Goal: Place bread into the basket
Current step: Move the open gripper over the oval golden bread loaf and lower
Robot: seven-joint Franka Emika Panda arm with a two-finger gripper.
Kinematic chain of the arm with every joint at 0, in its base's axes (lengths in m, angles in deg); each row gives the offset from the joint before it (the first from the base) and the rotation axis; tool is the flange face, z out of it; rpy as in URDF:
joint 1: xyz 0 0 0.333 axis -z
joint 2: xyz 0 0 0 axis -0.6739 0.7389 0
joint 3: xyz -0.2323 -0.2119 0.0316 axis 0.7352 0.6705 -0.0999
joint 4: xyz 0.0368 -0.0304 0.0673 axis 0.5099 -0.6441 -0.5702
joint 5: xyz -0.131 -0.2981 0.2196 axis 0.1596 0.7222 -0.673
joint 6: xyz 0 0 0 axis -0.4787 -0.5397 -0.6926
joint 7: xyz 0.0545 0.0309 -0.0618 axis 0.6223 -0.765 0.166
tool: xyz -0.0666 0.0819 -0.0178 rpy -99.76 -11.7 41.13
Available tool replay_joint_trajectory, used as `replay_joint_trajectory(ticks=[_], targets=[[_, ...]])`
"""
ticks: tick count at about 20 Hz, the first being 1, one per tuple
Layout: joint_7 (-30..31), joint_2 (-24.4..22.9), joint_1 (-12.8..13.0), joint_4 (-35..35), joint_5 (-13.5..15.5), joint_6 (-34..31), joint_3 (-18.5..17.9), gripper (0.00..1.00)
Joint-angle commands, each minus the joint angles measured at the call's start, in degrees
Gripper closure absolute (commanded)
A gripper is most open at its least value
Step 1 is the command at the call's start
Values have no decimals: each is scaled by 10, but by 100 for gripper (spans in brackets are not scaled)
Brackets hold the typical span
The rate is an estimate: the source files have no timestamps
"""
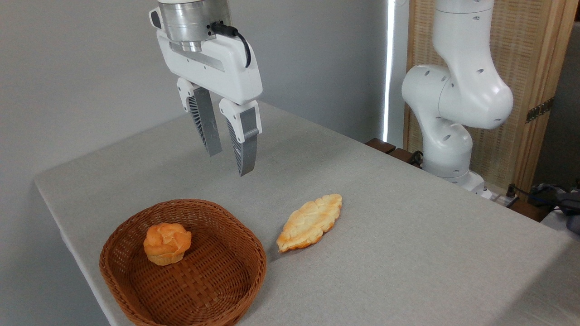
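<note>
The gripper (229, 163) hangs in the air above and behind the basket (253, 248), its two fingers fully parted and holding nothing. The bread (310, 222) lies flat on the table (408, 253), just to the right of the basket rim and clear of it, its long axis running diagonally away from the basket. A round bun (166, 243) already sits inside the basket, toward its left side. Judgement: the reach for the bread has not begun. Recommended practice is to descend over the middle of the bread, turn the fingers to close across its narrow width, grip lightly, lift clear of the rim, and release over the basket's right half, away from the bun.
</note>
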State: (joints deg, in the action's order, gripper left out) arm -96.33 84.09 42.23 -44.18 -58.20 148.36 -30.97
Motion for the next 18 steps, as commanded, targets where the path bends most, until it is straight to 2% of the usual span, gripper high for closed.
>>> replay_joint_trajectory(ticks=[1, 13, 18], targets=[[-11, -3, 4, 8, 0, -27, -7, 0], [-10, -12, 4, -1, 0, -27, -12, 0], [-11, -74, 4, -96, -1, -15, -15, 0]])
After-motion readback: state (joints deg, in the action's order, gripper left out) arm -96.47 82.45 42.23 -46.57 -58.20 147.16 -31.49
